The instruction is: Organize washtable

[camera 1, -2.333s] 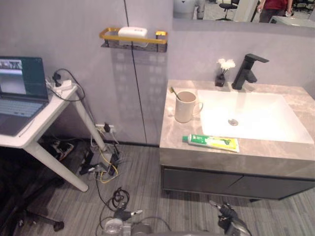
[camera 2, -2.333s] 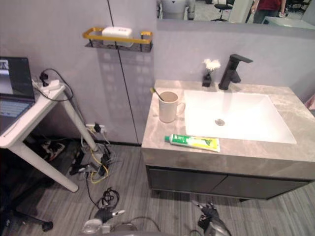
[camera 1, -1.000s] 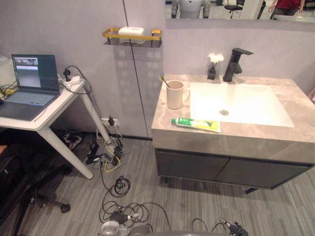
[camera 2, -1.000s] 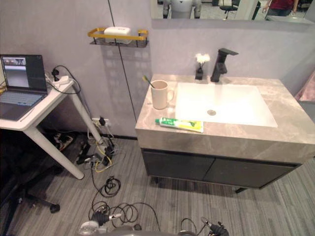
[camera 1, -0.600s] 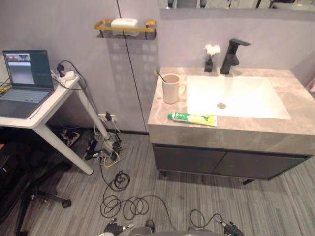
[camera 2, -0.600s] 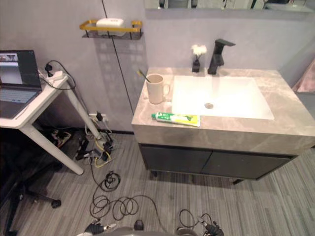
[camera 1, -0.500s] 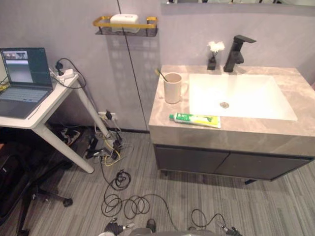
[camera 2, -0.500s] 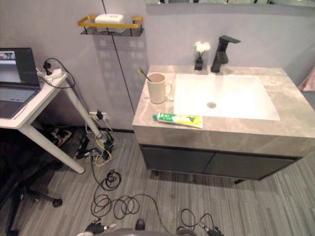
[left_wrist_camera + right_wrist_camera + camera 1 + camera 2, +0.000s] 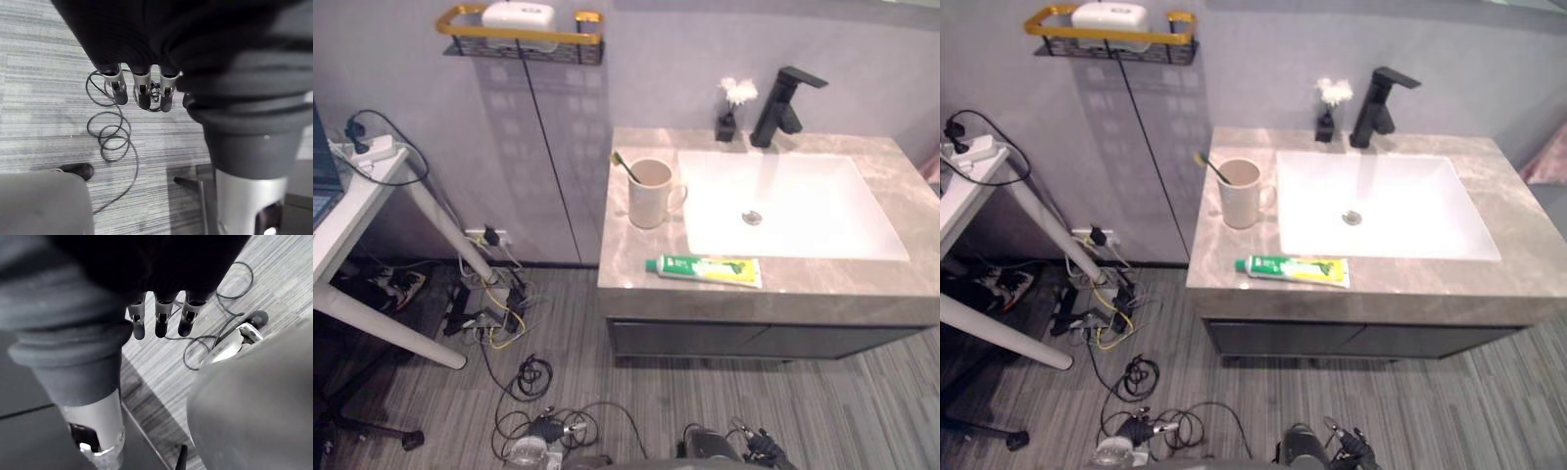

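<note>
My left hand and right hand hang over floor, fingers loose, holding nothing. Toothpaste tube lies on table before sink; toothbrush in mug

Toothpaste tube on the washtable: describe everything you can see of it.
The toothpaste tube lies flat on the grey marbled countertop, between the white basin and the front edge, lengthwise along that edge. Its green end points toward the side where the mug stands; the body runs green into yellow and white. Only the countertop touches it.
</note>
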Robot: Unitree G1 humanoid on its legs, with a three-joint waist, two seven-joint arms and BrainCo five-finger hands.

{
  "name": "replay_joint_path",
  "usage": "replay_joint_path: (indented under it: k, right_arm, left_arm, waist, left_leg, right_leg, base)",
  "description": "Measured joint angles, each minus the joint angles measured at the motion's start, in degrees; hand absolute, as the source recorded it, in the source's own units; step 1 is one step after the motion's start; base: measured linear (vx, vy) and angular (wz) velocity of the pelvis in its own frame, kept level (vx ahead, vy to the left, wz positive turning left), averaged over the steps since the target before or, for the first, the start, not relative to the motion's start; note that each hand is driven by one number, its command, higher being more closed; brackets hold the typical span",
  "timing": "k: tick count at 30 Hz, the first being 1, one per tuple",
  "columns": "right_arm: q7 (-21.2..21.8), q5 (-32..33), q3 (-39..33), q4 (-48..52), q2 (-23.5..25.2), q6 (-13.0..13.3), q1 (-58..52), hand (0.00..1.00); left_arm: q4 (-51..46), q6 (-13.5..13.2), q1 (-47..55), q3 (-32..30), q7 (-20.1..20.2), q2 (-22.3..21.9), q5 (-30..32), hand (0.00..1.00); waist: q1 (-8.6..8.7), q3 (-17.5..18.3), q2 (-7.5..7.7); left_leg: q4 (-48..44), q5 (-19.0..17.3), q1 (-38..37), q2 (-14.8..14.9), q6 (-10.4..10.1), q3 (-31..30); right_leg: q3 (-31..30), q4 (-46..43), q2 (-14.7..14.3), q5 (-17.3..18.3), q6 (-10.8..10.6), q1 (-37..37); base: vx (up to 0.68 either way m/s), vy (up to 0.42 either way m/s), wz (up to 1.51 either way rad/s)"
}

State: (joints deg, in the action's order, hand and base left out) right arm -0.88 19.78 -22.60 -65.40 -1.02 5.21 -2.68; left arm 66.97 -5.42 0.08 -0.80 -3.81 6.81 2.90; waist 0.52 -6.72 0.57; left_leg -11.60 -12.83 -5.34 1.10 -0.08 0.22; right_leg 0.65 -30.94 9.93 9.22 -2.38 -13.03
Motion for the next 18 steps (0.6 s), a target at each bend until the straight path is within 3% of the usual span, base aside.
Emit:
replay_joint_path:
  k: [1,4,5,7,8,10,13,18]
  right_arm:
    - [-0.1,0.1,-0.2,-0.1,-0.1,0.0,-0.1,0.00]
    - [-0.1,0.0,-0.6,-1.2,-2.1,-0.2,-0.2,0.00]
    - [-0.1,0.0,-0.6,-1.3,-2.3,-0.3,-0.4,0.00]
    - [-0.1,0.0,0.3,-1.3,-2.0,-0.5,-1.0,0.00]
    - [-0.1,0.0,0.7,-1.3,-2.4,-0.5,-1.3,0.00]
    - [-0.1,0.0,1.7,-1.7,-3.6,-0.5,-1.0,0.00]
    - [0.0,0.0,4.5,-2.0,-3.0,-0.4,-0.9,0.00]
    - [-0.1,0.0,4.7,-2.9,-2.9,-0.3,-0.5,0.00]
  left_arm:
    - [0.2,0.1,0.0,-0.1,0.0,0.3,0.0,0.00]
    - [0.5,0.0,-0.5,0.2,0.0,-2.0,0.0,0.00]
    - [0.6,0.0,-0.4,0.2,0.0,-2.3,0.0,0.00]
    - [0.6,-0.1,-0.1,0.0,0.0,-2.4,0.0,0.00]
    - [0.4,-0.2,0.0,0.1,0.0,-2.3,0.0,0.00]
    - [0.5,-0.1,0.3,0.0,-0.1,-2.1,0.0,0.00]
    - [0.5,0.0,0.3,-0.7,-0.1,-1.2,-0.1,0.00]
    - [0.5,0.0,0.2,-1.4,0.0,-1.2,-0.1,0.00]
  waist:
    - [0.30,0.5,0.31]
    - [0.11,1.2,-2.43]
    - [0.05,1.3,-2.58]
    - [-0.31,1.4,-0.61]
    - [-0.39,2.5,-1.13]
    - [-1.08,4.1,-1.74]
    - [-1.32,4.4,-0.46]
    - [-1.25,4.3,-0.28]
  left_leg:
    - [-1.5,-1.7,0.3,0.3,-1.0,-0.9]
    - [-2.1,-1.8,0.5,2.1,-1.2,-1.7]
    - [-3.1,-1.7,0.5,2.3,-1.4,-1.7]
    - [-8.0,-2.4,2.3,1.6,-2.8,-1.5]
    - [0.7,-1.2,1.1,2.0,-4.4,-1.5]
    - [3.4,1.3,0.4,2.7,-4.0,-0.7]
    - [2.3,1.3,0.6,2.7,-4.0,-0.6]
    - [-0.6,1.2,0.8,3.1,-4.0,-1.8]
  right_leg:
    - [-0.7,1.6,-0.3,1.4,-2.0,1.5]
    - [-0.8,8.6,-2.5,1.5,-2.2,5.5]
    - [-0.7,9.8,-2.7,1.3,-2.5,6.7]
    - [-1.0,12.7,-1.6,1.0,-2.8,10.1]
    - [-0.8,13.5,-2.0,0.8,-3.1,11.0]
    - [-1.6,15.3,-2.9,0.3,-4.3,11.3]
    - [-0.9,20.2,-2.8,-1.7,-4.1,14.2]
    - [0.9,23.4,-3.2,-2.9,-3.6,18.0]
  base:
    - [0.16,-0.109,0.14]
    - [0.16,-0.126,0.01]
    - [0.18,-0.058,-0.04]
    - [0.13,-0.028,-0.05]
    - [0.09,-0.023,-0.17]
    - [0.11,0.017,-0.24]
    - [0.11,0.072,0.01]
    - [0.05,0.010,0.15]
